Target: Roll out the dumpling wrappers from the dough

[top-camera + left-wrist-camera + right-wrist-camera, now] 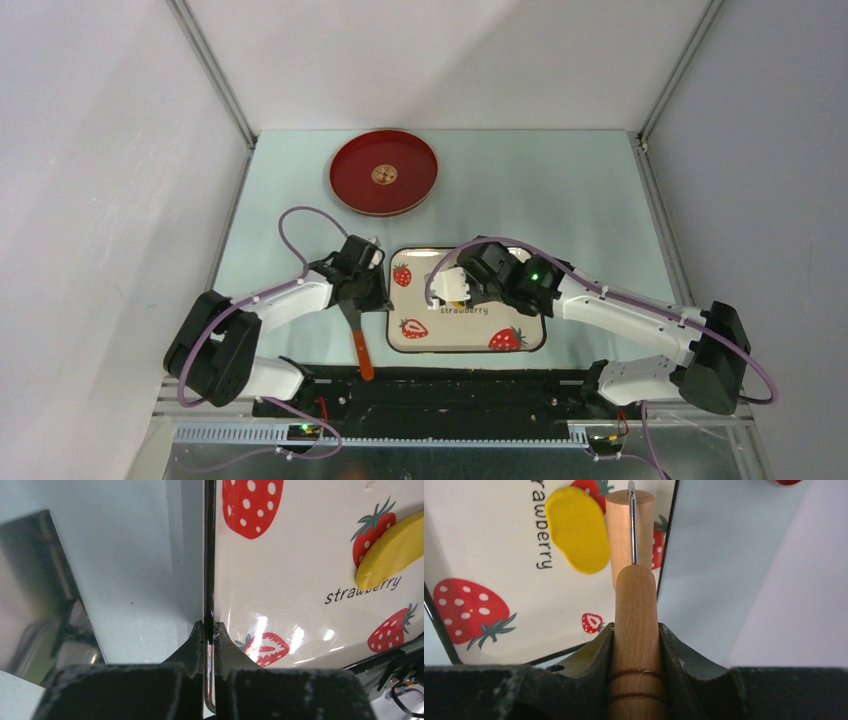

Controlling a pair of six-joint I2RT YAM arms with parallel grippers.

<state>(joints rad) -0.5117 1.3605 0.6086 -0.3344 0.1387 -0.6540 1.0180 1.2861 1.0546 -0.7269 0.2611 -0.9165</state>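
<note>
A flattened oval of yellow dough (576,530) lies on the strawberry-printed tray (465,335), over the word "strawberry". The dough (395,550) also shows at the right edge of the left wrist view. My right gripper (636,627) is shut on the wooden handle of a small rolling pin (636,605), whose drum (621,535) is held above the tray just right of the dough. My left gripper (209,626) is shut on the tray's thin black rim (209,555) at its left side. From above, the right gripper (452,286) hides the dough, and the left gripper (365,290) is at the tray's left edge. No dumpling wrappers show.
A red plate (350,190) stands at the back, with a small gold-brown round mark (384,174) at its centre. An orange-handled scraper (362,355) lies left of the tray near the front edge; its metal blade (45,595) shows beside my left fingers.
</note>
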